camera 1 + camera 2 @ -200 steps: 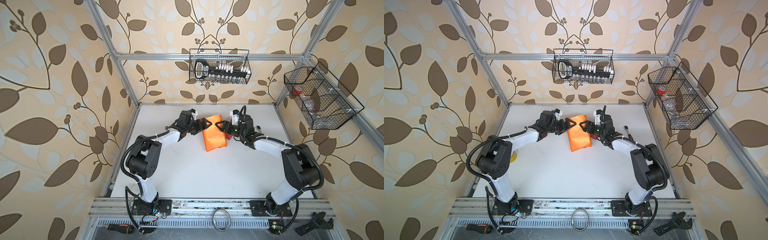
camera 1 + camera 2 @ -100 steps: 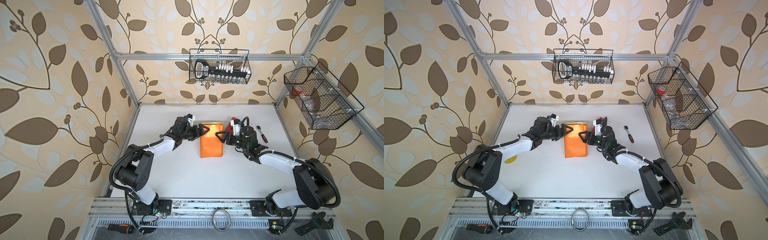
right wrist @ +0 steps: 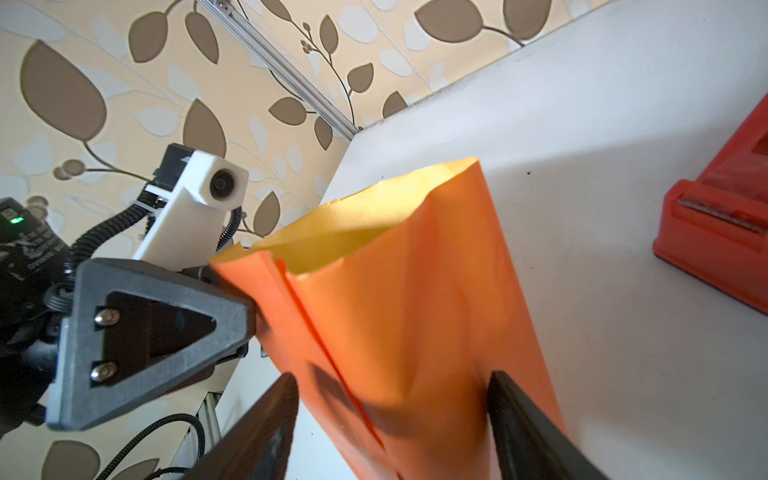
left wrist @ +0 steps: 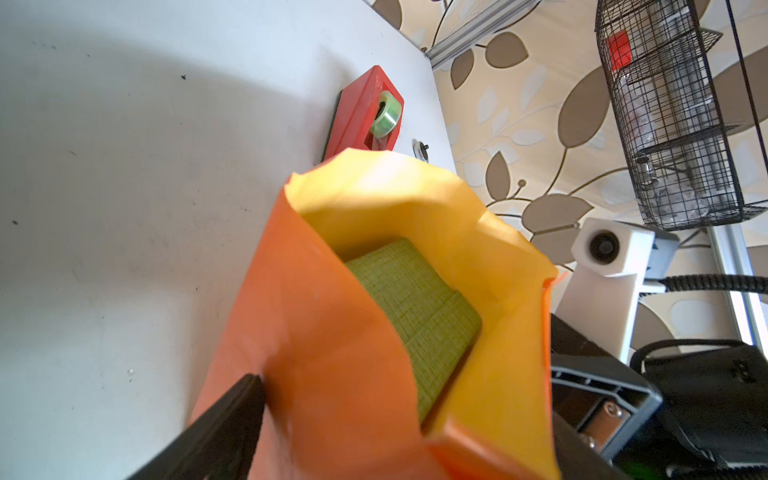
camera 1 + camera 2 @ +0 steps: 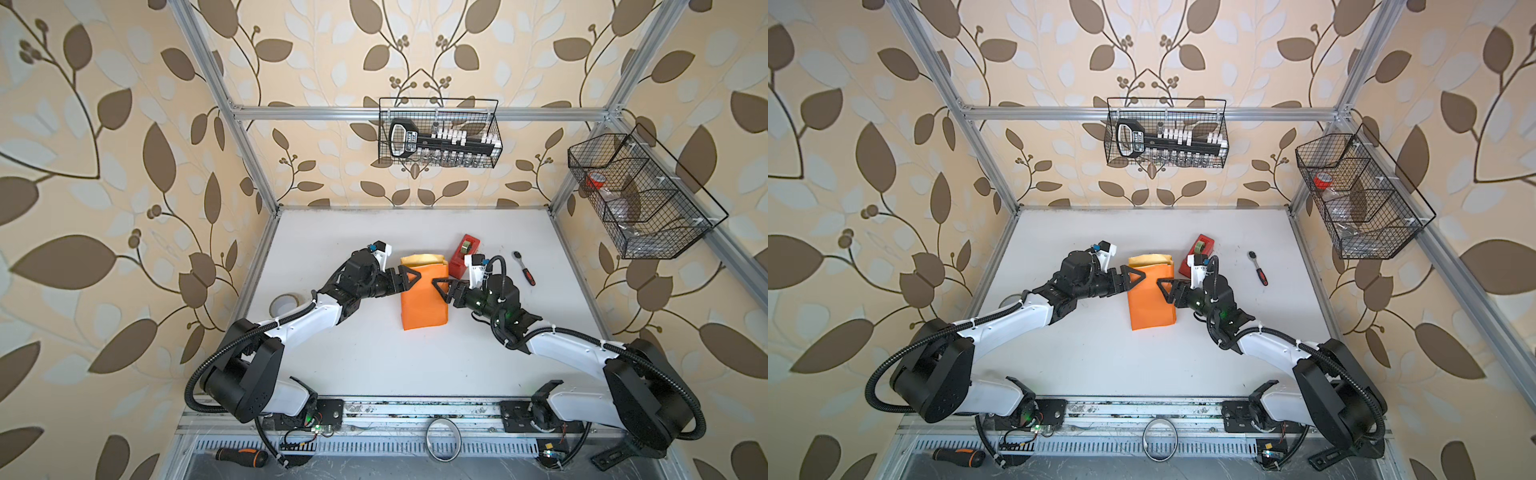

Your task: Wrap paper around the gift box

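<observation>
The paper (image 5: 424,303) stands near the middle of the white worktop (image 5: 374,365), folded over into a long orange sleeve. Its top end gapes and shows the pale yellow inner side. In both top views it stands upright like a bag. The gift box (image 4: 415,307) sits inside that sleeve. Only the left wrist view looks down the open mouth and finds its green, woven-looking lid, with paper beneath it, beside it and partly over it. The left end effector (image 5: 409,279) is at the sleeve's left edge, one triangular finger over the paper's margin. In the left wrist view one black finger (image 4: 224,419) lies against the outer orange flank and the other is hidden, so whether it clasps anything cannot be told. The right end effector (image 5: 441,289) meets the sleeve's right edge opposite it. The right wrist view shows its two fingers (image 3: 266,424) set far apart with the wrapped sleeve between them. Each finger is against the paper, which dents where they press, so it grips the paper across a wide span. The two end effectors face each other, close but apart, across the sleeve's width. A red tape dispenser (image 5: 464,257) stands just beside the sleeve's far right corner. A small ratchet wrench (image 5: 524,269) with a red-and-black handle lies further right on the worktop.
</observation>
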